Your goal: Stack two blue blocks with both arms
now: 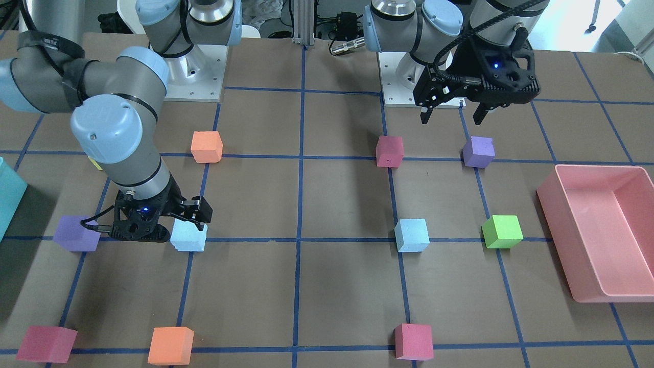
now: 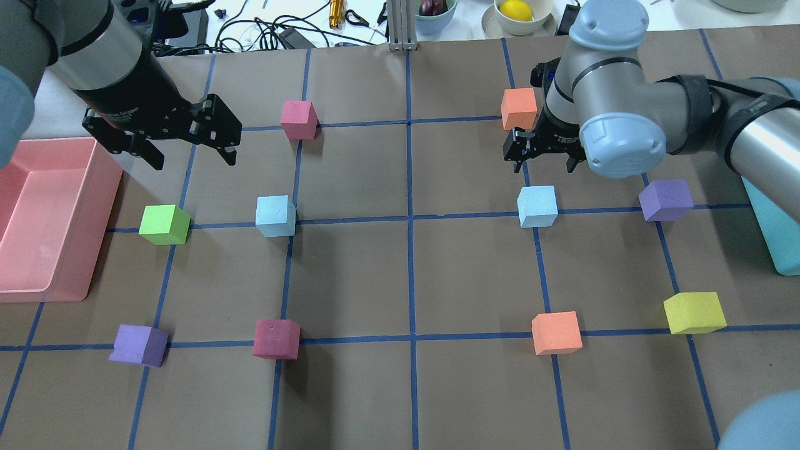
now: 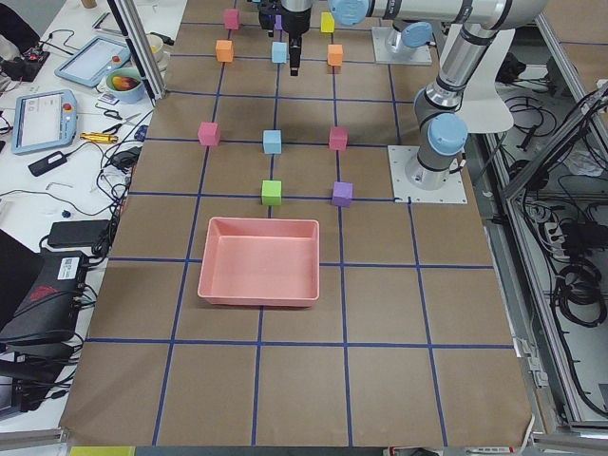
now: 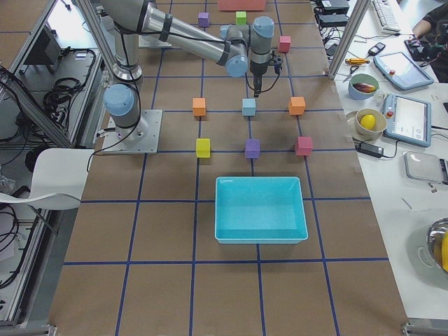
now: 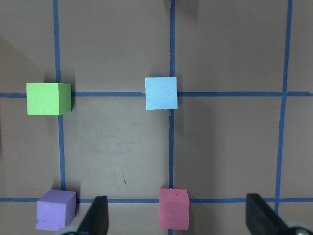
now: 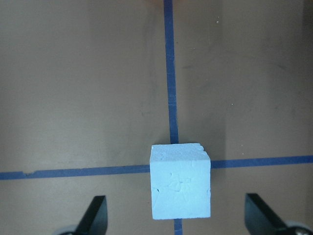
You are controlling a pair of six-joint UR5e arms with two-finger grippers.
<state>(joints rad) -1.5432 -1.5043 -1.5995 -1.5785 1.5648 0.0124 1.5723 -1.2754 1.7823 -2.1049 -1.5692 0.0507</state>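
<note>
Two pale blue blocks lie apart on the brown table, one on the left half [image 2: 275, 215] [image 1: 412, 235] and one on the right half [image 2: 537, 206] [image 1: 188, 237]. My right gripper [image 2: 542, 164] [image 1: 184, 220] is open and hovers low just over the right-hand block. In the right wrist view that block [image 6: 181, 181] sits between the spread fingertips [image 6: 95, 215], untouched. My left gripper [image 2: 187, 150] [image 1: 452, 115] is open and empty, held high behind the left-hand block. The left wrist view shows that block [image 5: 161, 93] well ahead of the gripper [image 5: 176, 220].
A pink bin [image 2: 94, 250] stands at the left edge and a teal bin [image 2: 775, 237] at the right edge. A green cube [image 2: 164, 225], purple cubes [image 2: 665, 200], red cubes [image 2: 276, 339], orange cubes [image 2: 556, 332] and a yellow cube [image 2: 694, 312] sit on grid crossings.
</note>
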